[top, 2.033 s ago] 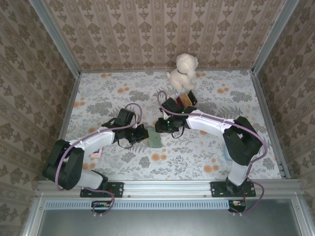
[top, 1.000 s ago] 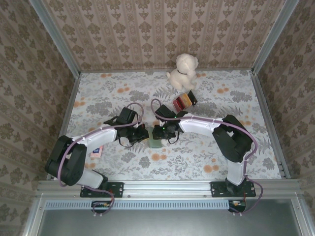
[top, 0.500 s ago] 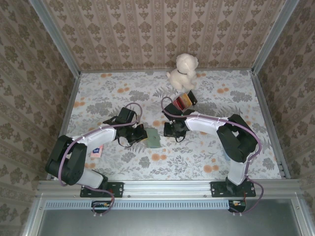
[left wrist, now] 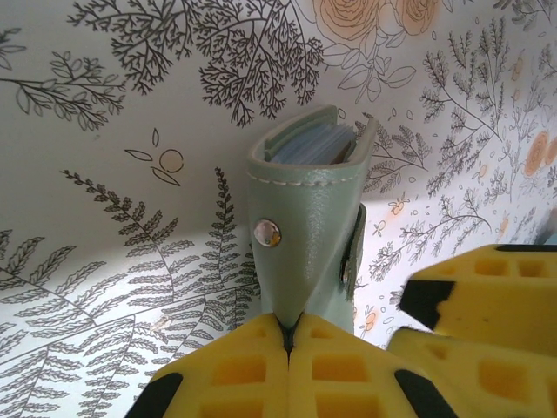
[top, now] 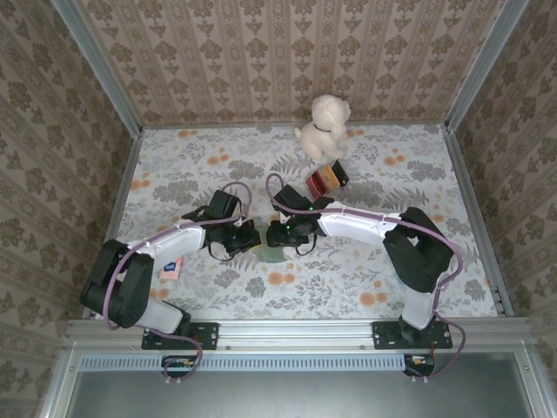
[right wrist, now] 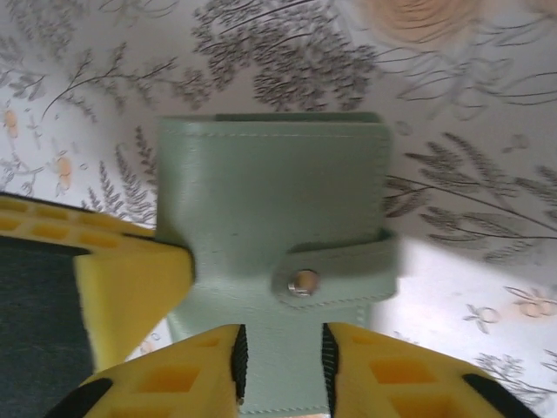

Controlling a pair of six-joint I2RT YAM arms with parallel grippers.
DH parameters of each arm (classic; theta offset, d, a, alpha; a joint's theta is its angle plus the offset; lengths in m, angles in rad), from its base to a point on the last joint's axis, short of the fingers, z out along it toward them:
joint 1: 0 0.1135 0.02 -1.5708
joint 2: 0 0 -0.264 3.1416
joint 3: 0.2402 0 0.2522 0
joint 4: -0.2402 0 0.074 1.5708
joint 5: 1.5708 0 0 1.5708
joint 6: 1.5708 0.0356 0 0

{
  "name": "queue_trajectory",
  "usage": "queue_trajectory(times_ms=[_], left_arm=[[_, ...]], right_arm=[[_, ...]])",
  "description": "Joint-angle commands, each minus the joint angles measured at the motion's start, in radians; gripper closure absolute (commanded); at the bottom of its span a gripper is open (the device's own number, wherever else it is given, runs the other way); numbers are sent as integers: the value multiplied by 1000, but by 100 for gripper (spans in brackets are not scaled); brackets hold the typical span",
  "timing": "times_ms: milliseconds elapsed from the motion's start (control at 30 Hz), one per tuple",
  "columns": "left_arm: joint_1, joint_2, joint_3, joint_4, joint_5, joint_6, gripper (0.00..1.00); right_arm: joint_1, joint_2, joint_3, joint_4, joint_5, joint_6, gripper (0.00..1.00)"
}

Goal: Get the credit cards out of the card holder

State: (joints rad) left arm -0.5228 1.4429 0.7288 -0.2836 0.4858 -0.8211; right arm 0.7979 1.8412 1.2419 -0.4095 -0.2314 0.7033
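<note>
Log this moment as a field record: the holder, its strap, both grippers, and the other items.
card holder: sage green, folded, between both grippers
snap strap: fastened across its face
left gripper: shut on the holder's edge
right gripper: fingers open, short of the holder's strap face; not gripping it
plush toy: far edge of the table
striped block: just in front of the plush toy
small card: beside the left arm

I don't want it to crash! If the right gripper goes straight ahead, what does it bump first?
The card holder: the right gripper points at its face. Past it, probably the flowery table.
</note>
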Motion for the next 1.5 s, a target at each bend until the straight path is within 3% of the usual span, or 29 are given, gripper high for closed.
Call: queue_trajectory(times_ms=[0,200,567,967,1233,1400,1467], left_arm=[[1,-7,11,14,32,19,99],[1,-13,12,13,37,18,99],[0,-27,20,-36,12,20,100],[16,-26,-9,-58,-34,0,100],[17,-29,-30,-13,-21,-2,100],[17,-7,-25,32,20,7,100],[17,0,-22,47,29,7,100]], right_arm=[[3,47,35,-10,-45,-12,61],[10,85,76,-63,15,0,66],[8,90,71,-92,145,44,100],[-52,25,-63,-102,227,107,100],[-60,-14,-60,-144,257,91,100],[-56,-100,-117,44,68,15,100],[-48,-89,-93,50,-5,-9,87]])
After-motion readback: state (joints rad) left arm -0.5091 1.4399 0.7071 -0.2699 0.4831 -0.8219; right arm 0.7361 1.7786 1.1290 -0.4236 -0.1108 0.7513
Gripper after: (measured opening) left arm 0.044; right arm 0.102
